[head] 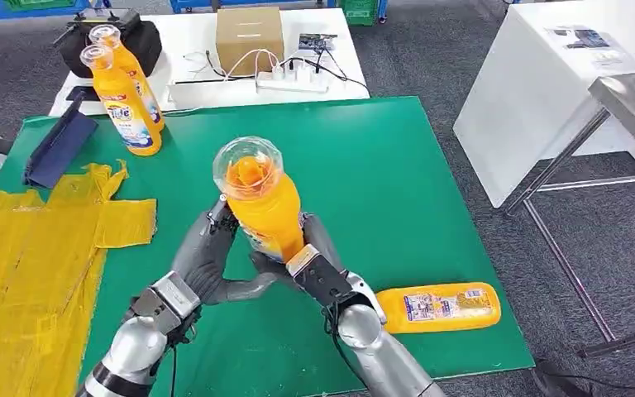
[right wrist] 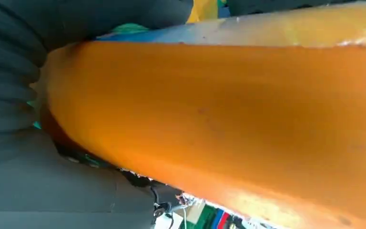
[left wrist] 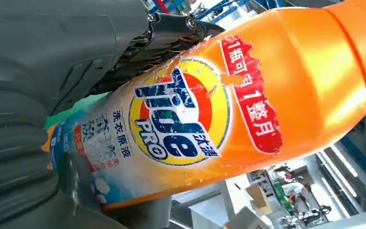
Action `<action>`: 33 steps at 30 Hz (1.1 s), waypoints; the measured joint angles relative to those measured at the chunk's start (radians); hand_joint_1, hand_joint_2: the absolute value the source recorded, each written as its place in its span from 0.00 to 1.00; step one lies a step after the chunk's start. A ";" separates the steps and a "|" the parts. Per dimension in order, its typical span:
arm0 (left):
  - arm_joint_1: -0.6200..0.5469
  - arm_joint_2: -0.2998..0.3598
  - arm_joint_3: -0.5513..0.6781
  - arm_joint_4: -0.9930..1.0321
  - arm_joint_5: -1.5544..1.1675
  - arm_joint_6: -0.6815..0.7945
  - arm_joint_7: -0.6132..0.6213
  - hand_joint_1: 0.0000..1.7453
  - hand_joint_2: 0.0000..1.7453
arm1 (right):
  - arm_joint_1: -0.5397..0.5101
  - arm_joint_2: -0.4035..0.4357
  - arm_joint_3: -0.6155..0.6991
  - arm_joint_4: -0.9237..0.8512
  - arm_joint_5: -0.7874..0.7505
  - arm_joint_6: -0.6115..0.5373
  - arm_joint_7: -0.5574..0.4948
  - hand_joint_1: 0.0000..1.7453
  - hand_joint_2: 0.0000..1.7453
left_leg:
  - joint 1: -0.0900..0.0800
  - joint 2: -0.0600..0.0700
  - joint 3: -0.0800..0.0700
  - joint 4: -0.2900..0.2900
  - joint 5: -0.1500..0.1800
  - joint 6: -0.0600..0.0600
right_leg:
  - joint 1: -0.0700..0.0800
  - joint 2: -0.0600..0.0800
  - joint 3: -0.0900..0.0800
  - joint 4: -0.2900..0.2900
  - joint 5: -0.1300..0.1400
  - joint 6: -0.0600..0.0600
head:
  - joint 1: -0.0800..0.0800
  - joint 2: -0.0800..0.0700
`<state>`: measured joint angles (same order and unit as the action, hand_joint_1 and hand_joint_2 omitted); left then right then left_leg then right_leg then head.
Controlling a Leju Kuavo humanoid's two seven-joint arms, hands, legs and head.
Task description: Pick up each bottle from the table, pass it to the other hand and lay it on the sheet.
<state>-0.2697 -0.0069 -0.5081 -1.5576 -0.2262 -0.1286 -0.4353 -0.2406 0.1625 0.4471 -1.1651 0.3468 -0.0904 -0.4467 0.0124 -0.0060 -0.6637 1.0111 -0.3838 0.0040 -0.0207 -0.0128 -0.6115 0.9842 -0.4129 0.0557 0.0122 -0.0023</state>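
Orange detergent bottles, four counted in the head view. One held bottle stands near upright at frame centre, its clear cap toward the camera, above the green mat. My left hand is open beside it on the left; my right hand grips it from the right, so only the right holds it. One lying bottle rests on its side on the mat at lower right, label up, just beside my right forearm. Two standing bottles are upright at upper left, one close behind the other at the mat's far corner.

Yellow sheet, one, crumpled, at the left edge, cut off by the frame's left and bottom.

Other items: one dark blue folded object at upper left on the mat; one cardboard box and one white power strip with cables on the white table at top; one black bag behind the standing bottles, partly hidden by them.

Left wrist view: the held bottle's label reads "Tide PRO"; the edges of the label are torn. Right wrist view: plain orange bottle wall, close and blurred; my fingers there are clearly visible.
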 measured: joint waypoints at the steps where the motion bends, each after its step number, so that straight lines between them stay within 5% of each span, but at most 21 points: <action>1: 0.000 0.000 0.000 0.000 0.000 0.001 0.000 1.00 1.00 | -0.001 0.000 0.000 0.003 0.000 0.000 0.000 1.00 1.00 | 0.000 0.000 0.000 0.000 0.000 0.000 | 0.000 0.000 0.000 0.000 0.000 0.000 | 0.000 0.000; 24: 0.006 -0.003 -0.015 0.017 -0.049 0.071 0.014 1.00 1.00 | 0.010 -0.001 0.003 0.034 -0.005 -0.004 -0.011 1.00 1.00 | 0.000 0.000 0.000 0.000 0.000 0.000 | 0.000 0.000 -0.001 0.000 0.000 0.000 | 0.000 0.000; 25: 0.007 -0.003 -0.016 0.017 -0.052 0.072 0.015 1.00 1.00 | 0.011 -0.002 0.001 0.033 -0.003 -0.006 -0.012 0.32 1.00 | 0.000 0.000 0.000 0.000 0.000 0.000 | 0.000 0.000 -0.001 0.000 0.000 0.000 | 0.000 0.000; 26: 0.008 -0.003 -0.015 0.017 -0.057 0.077 0.017 1.00 1.00 | 0.016 -0.003 -0.002 0.031 0.003 -0.010 -0.012 0.00 1.00 | 0.000 0.000 0.000 0.000 0.000 0.000 | 0.000 0.000 -0.001 0.000 0.000 0.000 | 0.000 0.000; 33: 0.024 -0.001 -0.007 0.014 -0.116 0.134 0.036 1.00 1.00 | 0.096 -0.017 -0.020 -0.049 0.048 -0.062 -0.006 0.00 1.00 | 0.000 0.000 -0.001 0.000 0.000 0.000 | 0.000 0.000 -0.001 0.000 0.000 0.000 | 0.000 0.000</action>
<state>-0.2456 -0.0080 -0.5147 -1.5435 -0.3426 0.0050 -0.3990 -0.1449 0.1453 0.4272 -1.2143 0.3952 -0.1522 -0.4524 0.0124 -0.0061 -0.6646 1.0111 -0.3841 0.0040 -0.0208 -0.0129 -0.6123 0.9840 -0.4129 0.0557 0.0126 -0.0023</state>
